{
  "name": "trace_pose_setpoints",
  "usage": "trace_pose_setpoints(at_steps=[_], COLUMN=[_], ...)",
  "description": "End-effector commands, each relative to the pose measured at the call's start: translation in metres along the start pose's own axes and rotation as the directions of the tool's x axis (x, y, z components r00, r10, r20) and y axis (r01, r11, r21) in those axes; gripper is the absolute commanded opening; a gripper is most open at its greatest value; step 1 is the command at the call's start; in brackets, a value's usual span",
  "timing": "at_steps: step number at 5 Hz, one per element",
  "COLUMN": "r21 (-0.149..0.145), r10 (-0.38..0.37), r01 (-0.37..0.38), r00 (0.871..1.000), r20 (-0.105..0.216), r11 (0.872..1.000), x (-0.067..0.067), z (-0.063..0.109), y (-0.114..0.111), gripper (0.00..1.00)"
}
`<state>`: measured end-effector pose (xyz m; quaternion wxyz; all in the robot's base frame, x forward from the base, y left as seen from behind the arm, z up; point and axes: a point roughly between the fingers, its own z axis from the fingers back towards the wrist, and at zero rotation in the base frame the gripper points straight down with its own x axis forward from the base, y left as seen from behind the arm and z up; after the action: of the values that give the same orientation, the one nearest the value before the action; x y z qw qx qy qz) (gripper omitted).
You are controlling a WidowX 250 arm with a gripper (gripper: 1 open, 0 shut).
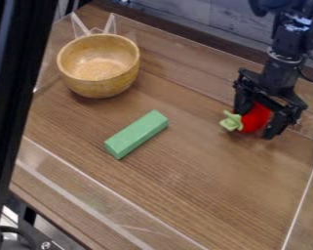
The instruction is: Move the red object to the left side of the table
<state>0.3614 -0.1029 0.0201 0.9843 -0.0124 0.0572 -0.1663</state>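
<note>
Single camera view, looking down at an angle over the desk [198,195], a brown wood-grain top edged by low clear plastic walls.

The black arm comes in from about 1 o'clock and points straight down near the right edge, at roughly 3 o'clock from the middle of the desk. Its pincer [259,119] is low, close to the wood, with its jaws spread wide, one dark finger on each side of the strawberry [256,118]. The jaws stand apart rather than pressed in, so the pincer reads as open around the toy, not clamped on it; whether either finger touches the red surface cannot be made out.

The strawberry lies on the desk on the right side, between the fingers, its green leafy end [232,124] poking out toward 9 o'clock, clear of the pincer.

A green block [136,134] lies flat near the middle of the desk, its long axis running from 8 o'clock to 2 o'clock, well apart from the strawberry.

A wooden bowl [98,65] sits upright at about 10 o'clock, near the far left wall, apart from the block. Its inside looks bare.

A dark upright bar [13,107] blocks the left edge of the view.
</note>
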Motion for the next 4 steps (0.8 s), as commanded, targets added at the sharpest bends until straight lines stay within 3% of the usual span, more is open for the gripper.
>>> trace_pose_setpoints(at_steps=[1, 2, 3, 4], r21=[-0.01, -0.014, -0.015, -0.023], r10=[0.004, 0.009, 0.012, 0.006], r01=[-0.004, -0.009, -0.012, -0.005], r00=[1.0, 1.0, 1.0, 1.0], r20=[0.003, -0.002, -0.002, 0.007], r11=[1.0, 1.0, 1.0, 1.0], x=[0.0049, 0.0051, 0.0054, 0.0027], z=[-0.0062, -0.0073, -0.0082, -0.0031], y=[-0.0018, -0.0017, -0.0013, -0.0013], gripper=[1.0, 1.0, 0.0, 0.0])
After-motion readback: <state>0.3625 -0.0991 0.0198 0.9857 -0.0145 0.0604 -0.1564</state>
